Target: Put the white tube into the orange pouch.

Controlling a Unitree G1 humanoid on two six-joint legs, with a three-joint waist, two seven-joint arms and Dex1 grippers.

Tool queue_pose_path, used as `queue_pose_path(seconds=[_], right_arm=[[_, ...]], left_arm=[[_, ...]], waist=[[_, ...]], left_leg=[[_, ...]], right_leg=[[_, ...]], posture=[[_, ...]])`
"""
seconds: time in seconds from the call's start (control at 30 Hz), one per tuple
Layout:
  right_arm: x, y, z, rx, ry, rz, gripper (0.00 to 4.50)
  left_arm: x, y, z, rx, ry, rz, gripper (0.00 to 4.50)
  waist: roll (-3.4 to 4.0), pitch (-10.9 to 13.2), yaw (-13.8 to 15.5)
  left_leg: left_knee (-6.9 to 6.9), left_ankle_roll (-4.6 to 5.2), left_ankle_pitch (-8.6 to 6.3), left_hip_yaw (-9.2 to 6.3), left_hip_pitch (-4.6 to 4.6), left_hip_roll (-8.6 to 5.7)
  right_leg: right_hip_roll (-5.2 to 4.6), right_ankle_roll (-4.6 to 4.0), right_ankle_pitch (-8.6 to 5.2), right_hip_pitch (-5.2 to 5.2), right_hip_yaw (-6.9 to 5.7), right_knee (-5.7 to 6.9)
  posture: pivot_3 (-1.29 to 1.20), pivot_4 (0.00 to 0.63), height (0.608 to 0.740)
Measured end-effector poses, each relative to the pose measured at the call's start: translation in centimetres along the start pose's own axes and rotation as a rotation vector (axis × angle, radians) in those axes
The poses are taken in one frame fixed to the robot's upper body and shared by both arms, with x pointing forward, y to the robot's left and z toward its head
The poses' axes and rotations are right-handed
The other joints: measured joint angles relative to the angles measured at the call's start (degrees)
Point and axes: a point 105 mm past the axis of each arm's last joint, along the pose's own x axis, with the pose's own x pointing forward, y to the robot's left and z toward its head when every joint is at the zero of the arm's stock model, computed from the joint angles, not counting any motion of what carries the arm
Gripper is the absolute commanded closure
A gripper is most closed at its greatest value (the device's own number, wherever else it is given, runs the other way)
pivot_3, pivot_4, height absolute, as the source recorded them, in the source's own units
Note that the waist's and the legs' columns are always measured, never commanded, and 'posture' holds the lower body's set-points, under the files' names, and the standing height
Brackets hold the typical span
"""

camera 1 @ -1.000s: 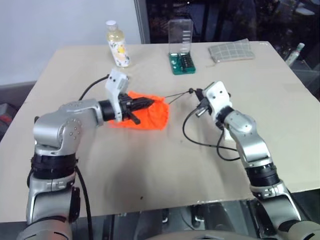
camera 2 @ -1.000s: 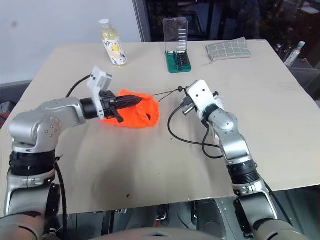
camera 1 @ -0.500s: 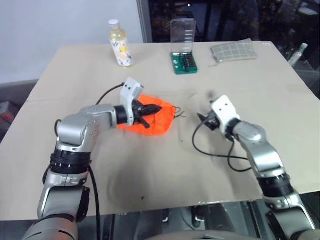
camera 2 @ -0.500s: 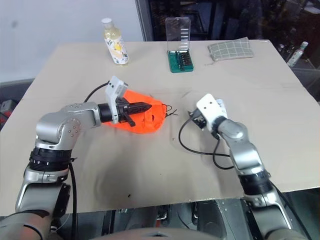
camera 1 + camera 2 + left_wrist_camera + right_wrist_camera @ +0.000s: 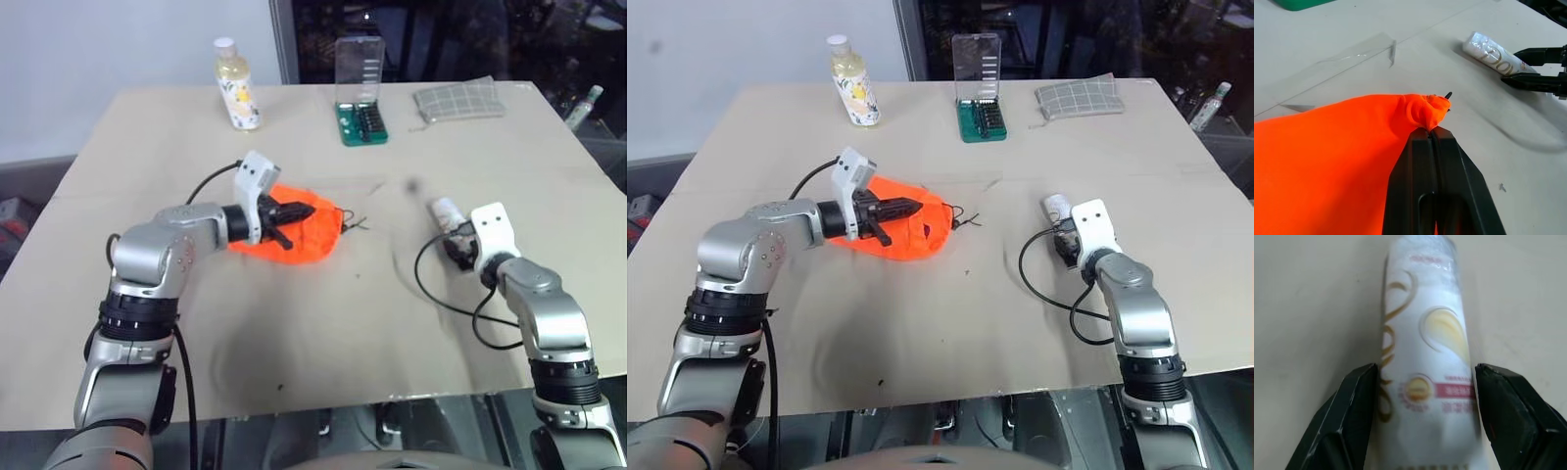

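The orange pouch (image 5: 294,235) lies at the table's middle left, and my left gripper (image 5: 299,210) is shut on its bunched edge (image 5: 1426,110). Beside the pouch its thin black cord (image 5: 353,223) lies slack on the table. To the right, the white tube (image 5: 446,209) lies flat, with gold and red print (image 5: 1425,323). My right gripper (image 5: 1425,369) is open and low over the table, with one finger on each side of the tube's near end. The left wrist view shows the tube (image 5: 1493,49) between the right gripper's two fingers (image 5: 1537,81).
At the back of the table stand a clear yellowish bottle (image 5: 236,86) and a green bit case with a clear lid (image 5: 361,98). A grey-green checked cloth pouch (image 5: 458,99) lies back right. The right arm's black cable (image 5: 441,294) loops over the table.
My right gripper has let go of the pouch's cord, opened, and swung right and down to straddle the tube. The cord has gone slack. The left gripper still holds the pouch.
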Motion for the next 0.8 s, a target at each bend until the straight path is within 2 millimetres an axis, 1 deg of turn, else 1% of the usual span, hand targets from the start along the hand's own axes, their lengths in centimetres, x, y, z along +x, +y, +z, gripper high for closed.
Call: queue_pose_path(seconds=[0.03,0.07,0.1,0.13,0.17,0.23,0.27,0.33,0.4,0.47,0.53,0.57,0.63,0.7,0.73,0.8], right_arm=[[0.0,0.3,-0.1,0.026,0.003,0.022,1.28],[0.0,0.4,-0.2,0.052,0.007,0.044,1.82],[-0.1,0.5,-0.2,0.064,0.009,0.059,2.19],[-0.1,0.5,-0.1,0.062,0.005,0.069,2.76],[-0.1,0.5,-0.1,0.06,0.001,0.071,3.05],[-0.3,0.3,0.4,0.041,-0.027,0.081,3.86],[-0.4,0.3,0.6,0.029,-0.04,0.091,4.1],[-0.8,0.9,0.7,-0.038,-0.062,0.138,4.1],[-1.1,2.3,0.8,-0.087,-0.079,0.212,4.1],[-1.8,5.2,1.2,-0.141,-0.12,0.355,4.1],[-2.5,7.2,1.9,-0.162,-0.158,0.457,4.1],[-3.0,8.9,2.6,-0.179,-0.189,0.54,4.1],[-3.5,11.4,4.0,-0.218,-0.233,0.65,4.1],[-3.5,12.9,4.9,-0.258,-0.262,0.705,4.1],[-3.2,13.7,5.4,-0.288,-0.274,0.727,4.1],[-2.3,14.7,5.7,-0.326,-0.271,0.747,4.1]], left_arm=[[0.0,0.0,0.0,0.0,0.0,0.0,4.5],[0.0,0.0,0.0,0.0,0.0,0.001,4.5],[0.0,0.0,0.0,0.0,-0.001,0.001,4.5],[0.0,0.0,0.0,0.0,-0.002,0.002,4.5],[0.0,0.0,0.0,0.0,-0.002,0.002,4.5],[0.0,0.0,0.0,-0.001,-0.003,0.002,4.5],[0.0,0.0,0.1,-0.001,-0.003,0.002,4.5],[-0.1,0.0,0.1,-0.001,-0.004,0.002,4.5],[-0.1,0.1,0.1,-0.001,-0.004,0.003,4.5],[0.0,0.0,0.1,-0.001,-0.005,0.002,4.5],[0.0,0.0,0.1,-0.001,-0.006,0.0,4.5],[0.0,0.0,0.2,0.0,-0.007,-0.001,4.5],[0.1,-0.1,0.6,0.008,-0.013,-0.007,4.5],[0.1,-0.2,0.8,0.013,-0.015,-0.009,4.5],[0.1,-0.2,0.8,0.012,-0.013,-0.015,4.5],[-0.1,-0.2,0.8,0.012,-0.003,-0.017,4.5]], waist=[[0.0,0.0,-0.01],[0.0,0.0,-0.04],[0.0,0.0,-0.07],[0.0,0.0,-0.09],[-0.01,-0.01,-0.09],[-0.01,-0.01,-0.25],[-0.01,-0.01,-0.3],[0.0,0.0,-0.28],[0.0,0.0,-0.28],[0.0,0.02,-0.27],[0.0,0.04,-0.25],[-0.01,0.05,-0.23],[-0.02,0.05,-0.2],[-0.02,0.05,-0.12],[-0.02,0.05,-0.13],[-0.03,0.06,-0.03]], left_leg=[[0.01,0.0,0.0,-0.01,0.01,0.0],[0.01,0.01,0.0,-0.02,0.03,0.01],[0.02,0.01,-0.01,-0.02,0.04,0.03],[0.02,0.01,-0.01,-0.03,0.05,0.04],[0.02,0.01,-0.01,-0.03,0.05,0.05],[0.04,0.02,-0.01,-0.02,0.07,0.06],[0.06,0.03,-0.02,-0.02,0.07,0.07],[0.06,0.2,-0.13,-0.03,0.06,0.08],[0.06,0.21,-0.13,-0.03,0.05,0.09],[0.06,0.07,-0.01,-0.03,0.02,0.11],[0.06,0.16,0.06,-0.04,0.0,0.1],[0.06,0.26,0.11,-0.04,0.0,0.1],[0.12,0.27,0.11,-0.04,-0.01,0.1],[0.18,0.31,0.07,-0.06,0.0,0.1],[0.2,0.31,0.06,-0.06,-0.02,0.11],[0.24,0.28,0.06,-0.11,-0.04,0.1]], right_leg=[[0.0,0.0,0.0,0.01,0.0,0.0],[0.01,0.0,0.0,0.03,-0.01,0.0],[0.01,0.0,0.0,0.04,-0.01,0.0],[0.02,0.0,0.0,0.04,-0.02,0.0],[0.02,0.0,0.0,0.04,-0.02,0.0],[0.03,0.0,0.0,0.06,-0.02,0.0],[0.03,0.0,0.0,0.06,-0.02,0.0],[0.04,0.0,0.0,0.05,-0.03,0.01],[0.06,0.0,0.0,0.04,-0.02,0.0],[0.08,0.0,-0.01,0.02,-0.01,0.0],[0.08,0.0,-0.01,0.01,-0.01,-0.01],[0.08,0.0,0.0,0.01,-0.02,-0.01],[0.07,0.0,0.0,0.02,-0.03,-0.01],[0.05,0.0,0.0,0.04,-0.06,-0.01],[0.04,-0.01,-0.01,0.04,-0.07,-0.01],[0.01,-0.01,-0.01,0.07,-0.12,-0.01]], posture=[[0.0,0.15,0.74],[0.0,0.15,0.74],[0.0,0.15,0.74],[0.0,0.15,0.74],[0.0,0.15,0.74],[0.0,0.15,0.74],[0.0,0.15,0.74],[0.0,0.15,0.74],[0.0,0.15,0.74],[0.0,0.15,0.74],[0.0,0.15,0.74],[0.0,0.15,0.74],[0.0,0.15,0.74],[0.0,0.15,0.74],[0.0,0.15,0.74],[0.0,0.15,0.74]])
